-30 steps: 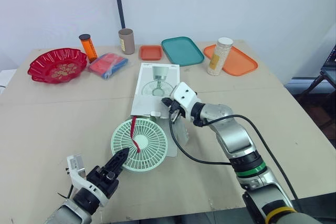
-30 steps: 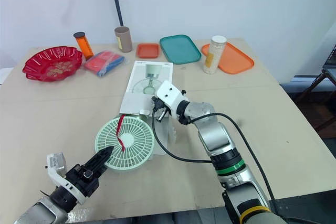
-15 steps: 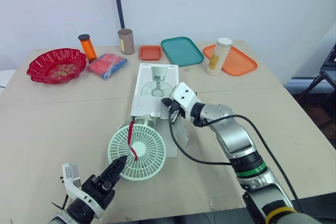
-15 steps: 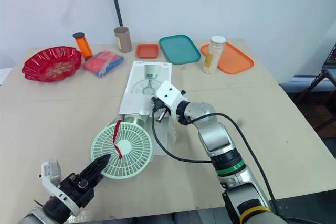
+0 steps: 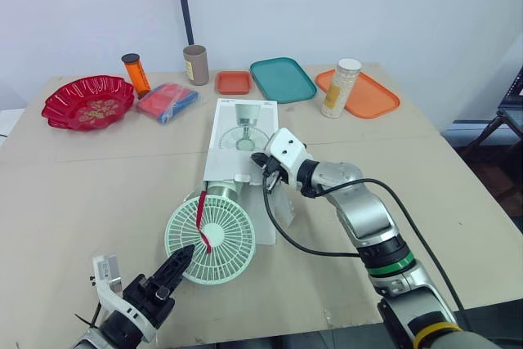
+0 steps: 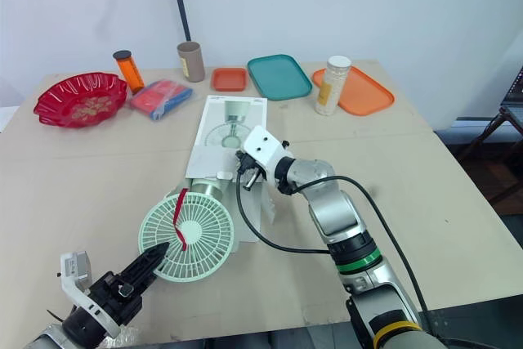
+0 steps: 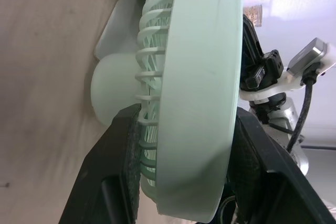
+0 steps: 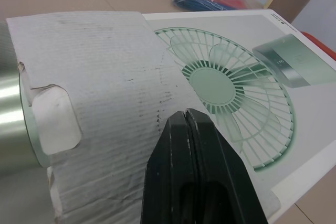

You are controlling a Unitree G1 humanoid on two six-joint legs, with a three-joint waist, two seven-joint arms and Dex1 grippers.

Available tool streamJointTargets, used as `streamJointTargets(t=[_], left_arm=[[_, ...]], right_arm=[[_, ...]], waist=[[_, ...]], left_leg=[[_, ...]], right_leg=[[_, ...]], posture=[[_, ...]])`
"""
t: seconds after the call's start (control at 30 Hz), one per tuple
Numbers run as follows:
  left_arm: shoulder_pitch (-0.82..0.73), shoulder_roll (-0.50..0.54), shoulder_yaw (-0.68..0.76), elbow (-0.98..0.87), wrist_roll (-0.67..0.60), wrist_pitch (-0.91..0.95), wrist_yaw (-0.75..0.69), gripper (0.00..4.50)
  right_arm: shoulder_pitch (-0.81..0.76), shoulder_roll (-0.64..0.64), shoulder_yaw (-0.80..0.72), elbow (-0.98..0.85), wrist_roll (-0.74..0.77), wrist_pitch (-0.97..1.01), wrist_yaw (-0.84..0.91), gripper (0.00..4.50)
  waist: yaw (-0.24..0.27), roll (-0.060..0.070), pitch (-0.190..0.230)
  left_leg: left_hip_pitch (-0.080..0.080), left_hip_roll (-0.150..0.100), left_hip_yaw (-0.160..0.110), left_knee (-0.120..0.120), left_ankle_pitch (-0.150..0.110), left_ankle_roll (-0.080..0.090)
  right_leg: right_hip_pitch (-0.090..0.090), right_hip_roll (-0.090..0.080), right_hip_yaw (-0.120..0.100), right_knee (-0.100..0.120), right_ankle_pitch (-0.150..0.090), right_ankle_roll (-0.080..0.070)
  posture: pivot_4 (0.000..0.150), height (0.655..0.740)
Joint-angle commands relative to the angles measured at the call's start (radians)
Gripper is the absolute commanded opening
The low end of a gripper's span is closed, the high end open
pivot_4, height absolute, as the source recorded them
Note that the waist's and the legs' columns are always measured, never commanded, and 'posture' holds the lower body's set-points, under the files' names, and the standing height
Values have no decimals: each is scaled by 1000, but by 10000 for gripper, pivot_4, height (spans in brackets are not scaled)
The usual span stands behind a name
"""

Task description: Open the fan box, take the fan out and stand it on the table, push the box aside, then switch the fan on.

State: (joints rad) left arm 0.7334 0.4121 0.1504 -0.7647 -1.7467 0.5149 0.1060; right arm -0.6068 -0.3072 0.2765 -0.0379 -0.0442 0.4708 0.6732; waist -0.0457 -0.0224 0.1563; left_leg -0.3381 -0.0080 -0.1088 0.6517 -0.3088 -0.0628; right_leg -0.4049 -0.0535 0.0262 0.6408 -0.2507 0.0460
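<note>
The mint-green fan is seen at the open near end of the fan box, with its grille turned upward and its cylindrical base at the box's mouth. Its rim is clamped between the fingers of the left gripper, on the side farthest from the box. The right gripper, fingers pressed together with nothing between them, is laid on the box's cardboard flap at that same end.
</note>
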Motion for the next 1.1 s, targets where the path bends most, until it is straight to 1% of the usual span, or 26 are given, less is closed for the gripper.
streamJointTargets(t=[0.03,0.07,0.1,0.13,0.17,0.33,0.5,0.67,0.87,1.03,1.1], left_arm=[[43,10,0,99,65,11,54,31396],[43,10,1,101,66,12,52,36264],[43,9,3,104,67,13,50,39240],[42,8,4,106,69,13,47,43490],[43,7,7,108,70,13,45,44651],[55,7,28,101,64,9,24,44651],[65,11,66,78,13,3,1,44651],[107,35,142,63,-69,10,-49,44651],[119,74,261,53,-157,23,-121,44651],[157,98,284,-10,-166,44,-140,44651],[174,112,328,-3,-173,48,-155,44651]], right_arm=[[22,-11,21,33,-9,31,4,0],[22,-11,22,33,-9,31,4,0],[23,-11,22,32,-8,31,3,0],[23,-11,22,33,-8,30,3,0],[24,-11,22,34,-8,29,3,0],[24,-10,22,32,-8,28,2,0],[23,-10,25,35,-8,27,4,0],[26,-11,25,35,-7,24,6,0],[29,-15,31,49,-12,4,9,0],[33,-13,33,52,-12,-4,10,0],[34,-11,34,52,-12,-6,10,0]], waist=[[2,3,1],[3,4,2],[8,6,3],[9,6,3],[10,6,3],[10,7,4],[10,7,5],[9,3,8],[9,1,14],[8,-1,15],[8,-1,16]], left_leg=[[0,0,0,0,0,0],[0,-1,-1,0,0,0],[0,-1,-1,0,0,0],[0,-2,-2,0,0,0],[0,-2,-3,0,0,0],[0,-2,-3,0,0,0],[-1,-2,-3,0,0,0],[-2,-1,-3,0,0,0],[-3,-1,-3,0,0,-1],[-4,-1,-2,0,0,-1],[-4,0,-2,0,0,-1]], right_leg=[[0,0,0,0,0,0],[0,-1,0,0,0,0],[0,-1,0,0,0,0],[-1,-1,0,0,0,1],[-2,-1,0,0,-1,2],[0,-1,0,0,-1,2],[1,-1,0,0,-1,2],[-1,-1,-1,0,-1,2],[-2,-1,-1,0,-1,1],[-2,-1,-1,0,-1,1],[-2,-1,-1,0,0,1]], posture=[[1500,7400],[1500,7400],[1500,7400],[1500,7400],[1500,7400],[1500,7400],[1500,7400],[1500,7400],[1500,7400],[1500,7400],[1500,7400]])
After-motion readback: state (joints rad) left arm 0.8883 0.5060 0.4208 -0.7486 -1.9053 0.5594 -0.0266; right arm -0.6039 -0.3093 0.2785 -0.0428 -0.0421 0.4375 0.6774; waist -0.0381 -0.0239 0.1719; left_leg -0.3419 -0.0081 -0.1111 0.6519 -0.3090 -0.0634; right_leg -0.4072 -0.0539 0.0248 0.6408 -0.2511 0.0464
